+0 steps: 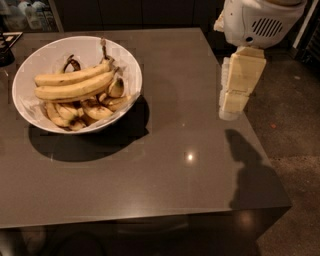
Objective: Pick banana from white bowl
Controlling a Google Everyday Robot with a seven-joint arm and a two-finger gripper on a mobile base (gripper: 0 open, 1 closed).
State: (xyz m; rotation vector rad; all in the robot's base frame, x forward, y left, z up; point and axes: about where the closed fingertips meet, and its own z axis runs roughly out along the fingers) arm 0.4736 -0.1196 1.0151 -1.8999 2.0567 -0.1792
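Spreading across most of the view, a dark grey glossy tabletop (165, 165) stands before dark cabinets (125, 12), with speckled brown floor (295, 130) to the right. At the far left sits the large round white bowl (50, 57). The thick, curved yellow banana (75, 91) lies across it, just beside a slimmer yellow banana (70, 76), atop short brown-spotted bananas (75, 111). The cream blocky gripper (229, 110) hangs over the table's right edge, well apart from the bowl. I cannot tell how wide it stands.

- My gripper (230, 109), above the right edge of the table (175, 170): matt cream plastic.
- The white bowl (30, 70): glossy, smooth.
- The banana (75, 92): smooth, matt skin.
- The table: smooth dark top, slight sheen.
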